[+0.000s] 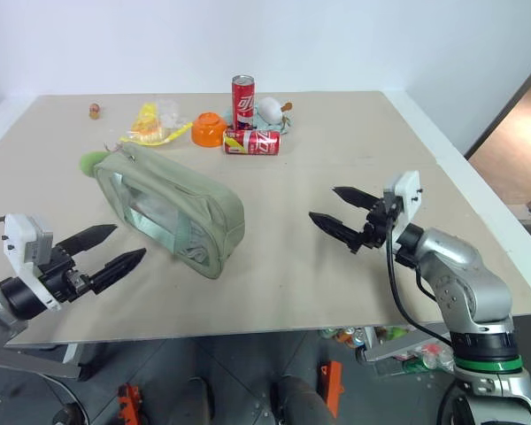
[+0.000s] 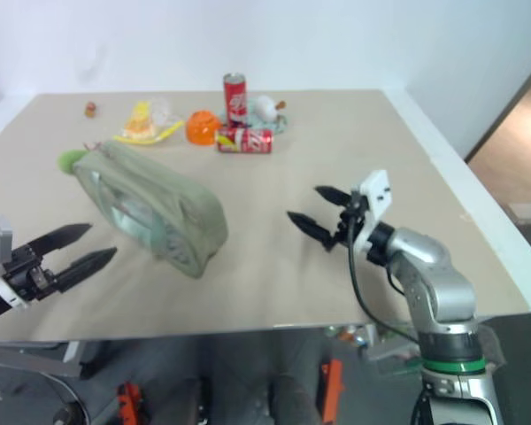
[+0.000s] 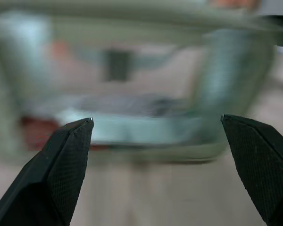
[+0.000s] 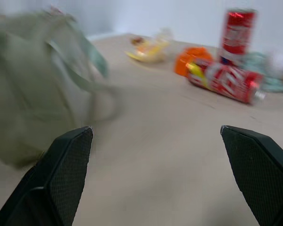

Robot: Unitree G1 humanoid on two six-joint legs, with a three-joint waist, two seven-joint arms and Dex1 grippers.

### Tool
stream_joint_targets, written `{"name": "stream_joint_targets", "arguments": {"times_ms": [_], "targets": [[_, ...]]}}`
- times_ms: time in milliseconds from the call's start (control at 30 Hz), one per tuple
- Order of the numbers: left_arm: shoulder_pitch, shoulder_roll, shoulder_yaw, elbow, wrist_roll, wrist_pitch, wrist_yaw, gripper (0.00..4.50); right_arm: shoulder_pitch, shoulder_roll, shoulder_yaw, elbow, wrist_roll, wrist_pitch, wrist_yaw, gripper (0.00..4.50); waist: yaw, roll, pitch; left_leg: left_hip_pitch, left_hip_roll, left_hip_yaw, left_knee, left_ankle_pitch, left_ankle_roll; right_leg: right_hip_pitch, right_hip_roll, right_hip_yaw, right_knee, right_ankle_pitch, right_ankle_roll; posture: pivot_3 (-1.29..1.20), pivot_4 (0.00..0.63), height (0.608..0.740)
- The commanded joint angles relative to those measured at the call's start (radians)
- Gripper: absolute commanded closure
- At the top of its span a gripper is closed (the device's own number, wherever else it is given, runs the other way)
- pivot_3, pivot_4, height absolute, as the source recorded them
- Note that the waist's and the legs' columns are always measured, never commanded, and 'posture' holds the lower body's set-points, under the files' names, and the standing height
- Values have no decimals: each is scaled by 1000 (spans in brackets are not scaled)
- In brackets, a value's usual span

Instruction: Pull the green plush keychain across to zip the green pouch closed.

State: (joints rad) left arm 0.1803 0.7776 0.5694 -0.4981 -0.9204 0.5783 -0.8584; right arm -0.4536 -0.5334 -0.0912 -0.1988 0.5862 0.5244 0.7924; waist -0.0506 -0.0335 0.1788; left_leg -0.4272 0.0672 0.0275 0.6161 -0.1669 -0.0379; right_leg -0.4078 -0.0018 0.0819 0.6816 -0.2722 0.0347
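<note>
Both end effectors, left (image 1: pixel 113 247) and right (image 1: pixel 334 207), gape wide, empty, at nine and three o'clock of the green pouch (image 1: pixel 173 208).

bare table (image 1: pixel 336 159) flanks green pouch (image 1: pixel 173 212).

Upright red can (image 1: pixel 242 102) standing at the worktop's (image 1: pixel 336 257) far side, second red can (image 1: pixel 252 142) lying before it, orange bowl (image 1: pixel 209 129) sitting just beside, yellow wrapper (image 1: pixel 148 124) lying further left.

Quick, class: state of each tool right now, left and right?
Left tool: open, holding nothing, short of the green pouch.
Right tool: open, holding nothing, over the bare table.
</note>
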Motion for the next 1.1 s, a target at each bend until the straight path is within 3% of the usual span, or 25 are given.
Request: {"name": "stream_joint_targets", "arguments": {"times_ms": [33,267,500,533,600,933,967,1100], "targets": [[20,34,20,-75,-69,44,-24,16,-108,51,55,-86,101,115,-8,4,-3,0,0,1,0,0,0,0,0,0,0,0,0,0,-1,0,150,740],[-14,15,-64,-132,-84,47,8,16,-245,188,211,29,1,108,-35,4,1,0,0,0,1,-1,0,0,0,-1,2,0,0,0,-2,0,150,740],[-56,9,-114,-150,-63,36,44,16,-300,245,236,179,-66,42,-3,4,3,-1,0,-3,0,0,0,0,0,-2,1,0,0,1,1,0,150,740],[-59,11,-118,-149,-56,33,44,0,-304,249,238,189,-67,38,7,408,3,-1,0,-3,0,-1,0,0,0,-2,1,0,0,2,1,0,150,740],[-66,8,-123,-146,-51,29,49,0,-307,252,239,195,-65,39,26,798,3,-1,0,-3,0,-1,-1,0,0,-2,2,-1,0,1,1,0,150,740],[-92,-12,-152,-119,-14,13,49,0,-308,251,239,168,-50,81,101,4241,3,-1,0,-3,1,-2,-1,-1,0,-2,3,-1,0,1,1,0,150,740],[-99,-13,-158,-115,-11,11,49,0,-311,253,237,167,-50,82,103,4463,3,-1,0,-3,1,-2,-1,0,0,-2,3,-1,0,1,1,0,150,740],[-118,-19,-178,-102,0,3,48,0,-323,248,237,163,-58,70,124,4463,3,-1,0,-3,1,-2,-1,0,0,-2,3,-1,0,1,1,0,150,740]]}}
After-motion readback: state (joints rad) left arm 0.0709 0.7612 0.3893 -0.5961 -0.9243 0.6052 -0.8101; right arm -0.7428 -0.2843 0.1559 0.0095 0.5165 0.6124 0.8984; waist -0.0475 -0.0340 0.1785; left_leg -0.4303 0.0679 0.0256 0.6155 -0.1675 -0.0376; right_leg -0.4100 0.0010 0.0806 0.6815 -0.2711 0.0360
